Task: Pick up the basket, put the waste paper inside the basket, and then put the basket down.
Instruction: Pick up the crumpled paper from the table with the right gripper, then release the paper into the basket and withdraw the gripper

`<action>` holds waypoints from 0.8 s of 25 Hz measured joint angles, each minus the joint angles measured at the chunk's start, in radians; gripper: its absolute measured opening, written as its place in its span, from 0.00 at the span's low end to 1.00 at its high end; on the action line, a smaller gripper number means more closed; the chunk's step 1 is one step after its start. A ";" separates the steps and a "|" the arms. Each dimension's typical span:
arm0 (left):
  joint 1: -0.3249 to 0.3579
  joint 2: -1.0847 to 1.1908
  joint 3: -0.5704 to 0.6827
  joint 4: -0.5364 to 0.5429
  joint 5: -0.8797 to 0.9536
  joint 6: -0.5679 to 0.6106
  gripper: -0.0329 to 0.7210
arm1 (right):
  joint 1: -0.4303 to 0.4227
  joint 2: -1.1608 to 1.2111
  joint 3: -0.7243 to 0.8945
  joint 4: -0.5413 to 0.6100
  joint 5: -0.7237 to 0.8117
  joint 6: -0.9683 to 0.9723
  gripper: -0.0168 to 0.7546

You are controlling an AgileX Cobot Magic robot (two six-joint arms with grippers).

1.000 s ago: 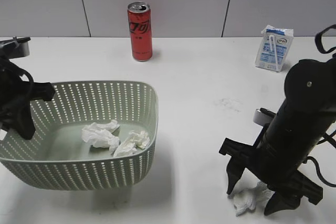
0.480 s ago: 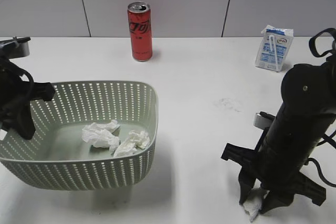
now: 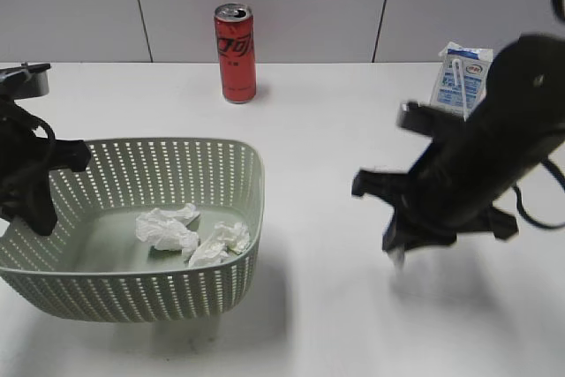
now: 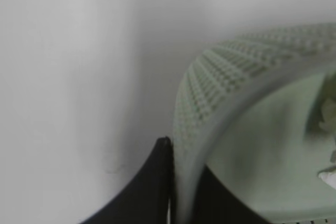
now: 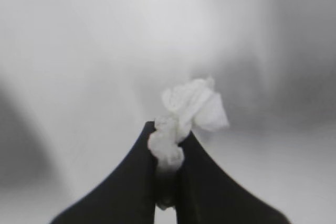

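Basket point(image 3: 159, 218): pale sage green, sides perforated with rows of small slots. Two paper wads point(image 3: 190, 236) inside it: white, wrinkled. Third wad point(image 5: 186, 111) between the right claw point(image 5: 167, 153) tips: white. Both claws black, left claw point(image 4: 173, 182) included. Worktop point(image 3: 327, 130): white, faint grey smudge behind the right claw. Can point(image 3: 235, 52): red, black lettering, silver top. Carton point(image 3: 461, 79): blue and white. Wall: light grey panels, dark seams.
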 joint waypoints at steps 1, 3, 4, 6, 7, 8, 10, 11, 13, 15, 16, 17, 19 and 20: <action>0.000 0.000 0.000 0.001 0.000 0.000 0.05 | 0.001 -0.028 -0.037 0.007 -0.003 -0.057 0.06; 0.000 0.000 0.000 0.003 0.001 0.000 0.05 | 0.001 -0.098 -0.121 0.034 -0.012 -0.186 0.06; 0.000 0.000 0.000 0.003 0.001 0.000 0.05 | 0.002 -0.130 -0.165 0.057 -0.018 -0.273 0.06; 0.000 0.000 0.000 0.005 0.001 0.000 0.05 | 0.009 -0.178 -0.250 0.114 -0.031 -0.461 0.06; 0.000 0.000 0.000 0.005 0.001 0.000 0.05 | 0.016 -0.195 -0.288 0.153 -0.037 -0.573 0.06; 0.000 0.000 0.000 0.006 0.001 0.000 0.05 | 0.030 -0.206 -0.332 0.197 -0.040 -0.684 0.06; 0.000 0.000 0.000 0.005 0.001 0.000 0.05 | 0.064 -0.212 -0.404 0.284 -0.045 -0.860 0.06; 0.000 0.000 0.000 0.006 0.001 0.000 0.05 | 0.083 -0.212 -0.424 0.327 -0.048 -0.934 0.06; 0.000 0.000 0.000 0.006 0.001 0.000 0.05 | 0.139 -0.204 -0.445 0.376 -0.061 -1.055 0.06; 0.000 0.000 0.000 0.006 0.001 0.000 0.05 | 0.195 -0.179 -0.451 0.392 -0.065 -1.163 0.06; 0.000 0.000 0.000 0.006 0.001 0.000 0.05 | 0.224 -0.156 -0.451 0.394 -0.064 -1.220 0.06; 0.000 0.000 0.000 0.006 0.001 0.000 0.05 | 0.254 -0.128 -0.451 0.394 -0.062 -1.267 0.06; 0.000 0.000 0.000 0.006 0.001 0.000 0.05 | 0.303 -0.074 -0.451 0.381 -0.060 -1.360 0.06; 0.000 0.000 0.000 0.006 0.001 0.000 0.05 | 0.325 -0.045 -0.451 0.375 -0.060 -1.383 0.07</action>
